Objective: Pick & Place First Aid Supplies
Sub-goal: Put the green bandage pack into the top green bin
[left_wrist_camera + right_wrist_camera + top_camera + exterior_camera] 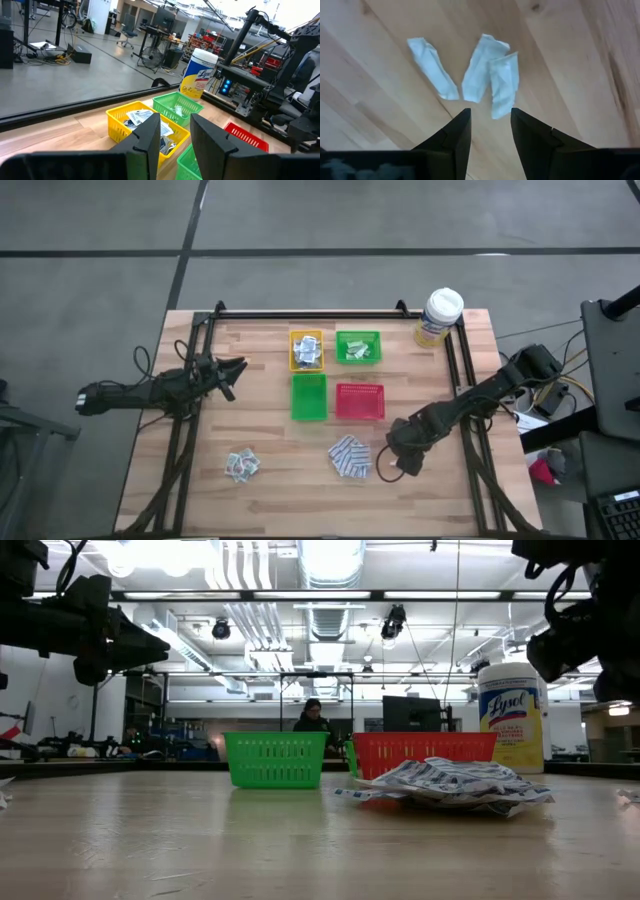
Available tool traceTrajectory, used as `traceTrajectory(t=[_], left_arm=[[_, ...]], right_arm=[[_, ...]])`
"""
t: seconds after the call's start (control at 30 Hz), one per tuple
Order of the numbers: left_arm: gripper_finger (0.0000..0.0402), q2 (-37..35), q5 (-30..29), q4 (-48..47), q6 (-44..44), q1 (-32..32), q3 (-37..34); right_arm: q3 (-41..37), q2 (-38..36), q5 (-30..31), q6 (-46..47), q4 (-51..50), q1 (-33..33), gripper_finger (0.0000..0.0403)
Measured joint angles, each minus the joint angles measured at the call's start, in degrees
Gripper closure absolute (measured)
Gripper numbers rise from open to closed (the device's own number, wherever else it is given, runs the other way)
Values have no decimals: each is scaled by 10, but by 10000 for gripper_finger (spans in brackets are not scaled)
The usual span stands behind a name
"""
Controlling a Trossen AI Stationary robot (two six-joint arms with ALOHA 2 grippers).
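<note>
From above, the first aid supplies lie in several groups on the wooden table (pixel 270 500): a heap of blue-and-white patterned pads (pixel 350 457) in front of the red tray (pixel 359 401), a smaller cluster of packets (pixel 241 466) toward the left front, white-grey sachets in the yellow tray (pixel 306 350), and pale strips in the far green tray (pixel 358 346); the near green tray (pixel 308 397) sits beside the red one. A yellow canister (pixel 439 317) stands at the far right corner. The right gripper (pixel 416 449) hangs low just right of the patterned heap, and the left gripper (pixel 236 367) is held out over the table left of the trays, well apart from any packet. From table height, the patterned heap (pixel 445 785) is a crumpled, low mound in front of the red tray (pixel 420 748), with the green tray (pixel 275 758) to its left and the canister (pixel 510 717) behind; a person stands far back in the room. In the left wrist view, that arm's two dark fingers (pixel 150 137) stand partly apart with nothing between them, short of the yellow tray (pixel 120 122) of sachets. In the right wrist view, three white thin strips (pixel 485 75) lie flat on bare wood, two touching and one apart; the right gripper (pixel 490 120) hovers just short of them, fingers spread and empty.
</note>
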Motion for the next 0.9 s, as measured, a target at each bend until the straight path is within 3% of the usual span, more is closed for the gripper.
traceTrajectory(t=[0.9], left_arm=[[293,0,0,0,0,0,0]], right_arm=[[-30,0,20,71,10,0,287]])
